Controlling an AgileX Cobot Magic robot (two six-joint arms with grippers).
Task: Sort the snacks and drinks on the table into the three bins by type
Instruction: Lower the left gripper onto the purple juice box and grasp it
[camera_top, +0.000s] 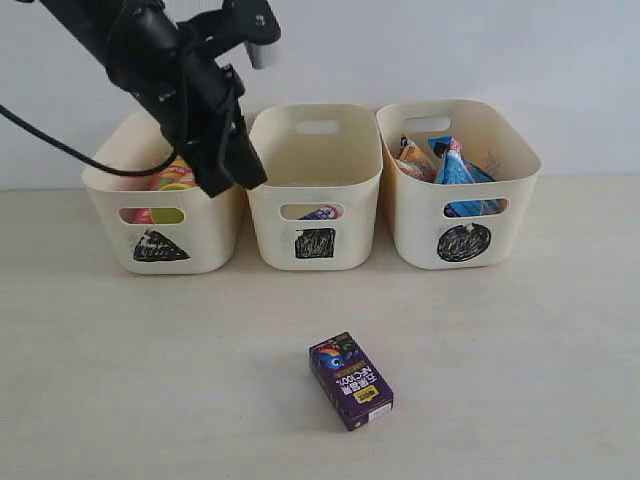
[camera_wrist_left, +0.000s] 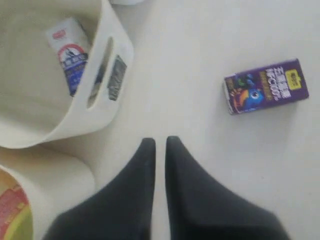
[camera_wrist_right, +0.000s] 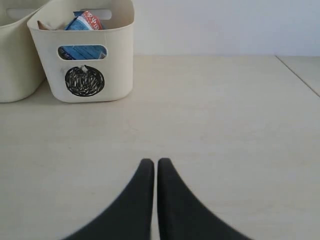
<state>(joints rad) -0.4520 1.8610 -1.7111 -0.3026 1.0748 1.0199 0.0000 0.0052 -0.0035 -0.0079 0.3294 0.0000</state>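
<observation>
One purple carton (camera_top: 350, 381) lies flat, long axis diagonal, with bare table (camera_top: 150, 380) all around. Left gripper (camera_wrist_left: 160, 144) and right gripper (camera_wrist_right: 151, 162) are closed, empty.

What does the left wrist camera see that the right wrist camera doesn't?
Only the left wrist view: the purple juice carton lying on the table, the blue-and-white carton inside the square bin, and a bit of a chip can. Only the right wrist view: the circle bin with a blue bag poking up. Both: the pale table, a piece of the square bin (just its edge in the right wrist view), and one shut black pincer each, the left pincer and the right pincer, holding nothing.
</observation>
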